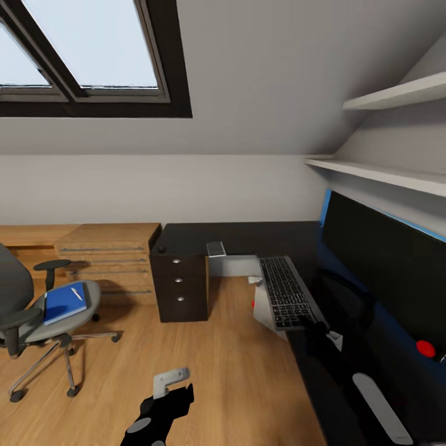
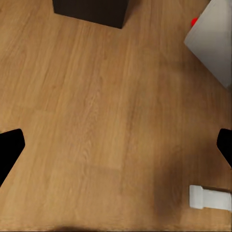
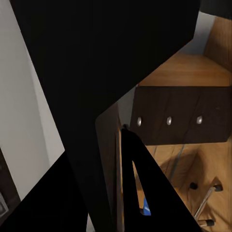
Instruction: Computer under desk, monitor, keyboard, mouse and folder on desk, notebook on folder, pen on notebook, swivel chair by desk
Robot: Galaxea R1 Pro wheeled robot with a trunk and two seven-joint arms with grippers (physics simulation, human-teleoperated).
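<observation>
The slim black keyboard (image 1: 286, 292) lay beside the wide black monitor (image 1: 387, 260) on the matt black desk (image 1: 248, 236), its near end overhanging the edge above the light grey computer tower (image 1: 265, 310), while the bright blue folder (image 1: 63, 302) and whitish pen (image 1: 77, 293) waited on the grey swivel chair (image 1: 37, 310) at nine o'clock; the left gripper (image 1: 162, 406) hung spread apart over the floor, the right gripper's (image 1: 319, 337) state could not be told.

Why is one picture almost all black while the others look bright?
Right wrist view: dark, unlit surfaces sit right up against the lens, leaving the front of the drawer unit in view. Head view: even daylight from the skylight, soft shadows. Left wrist view: a faint shadow on the floor.

Matt black desk (image 1: 248, 238), light wood-grain floor (image 1: 235, 371), grey upholstered swivel chair (image 1: 18, 297) with chrome legs, glossy blue folder (image 1: 62, 303).
</observation>
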